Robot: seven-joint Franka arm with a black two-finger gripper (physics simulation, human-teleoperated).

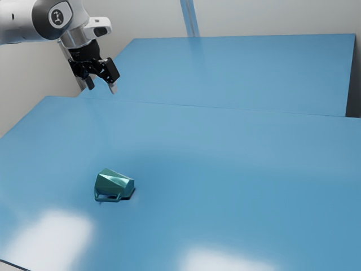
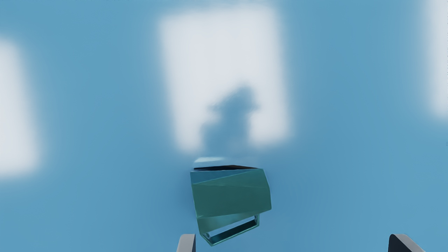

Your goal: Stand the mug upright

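lying on its side on the blue table (image 1: pixel 225 169), the green mug (image 1: pixel 114 185) is not upright, so the thing that the task wants is not reached in these pictures. its handle (image 2: pixel 233 231) can be seen along its side, and in the exterior view it is low, close to the table. which end is the mouth, i cannot tell with certainty.

the black gripper (image 1: pixel 102 88) hangs high above the table and well apart from the mug, toward the upper left of the exterior view. its two fingers stand wide apart, and it has hold of nothing. in the wrist view the mug is ahead of the fingers, nearer to the line of one finger than to the middle of the gap.

around the mug i see only bare table, with bright patches of light (image 1: pixel 51 240) on it.

i judge that the step in hand is to reach the mug and take it. for this, the next move should bring the open gripper down and over, with the mug well centred between the fingers. after a firm grip, it would need to lift a little and turn the mug onto its base. the handle could catch a finger, and the slanted sides may slip, so a slow closing seems wise.
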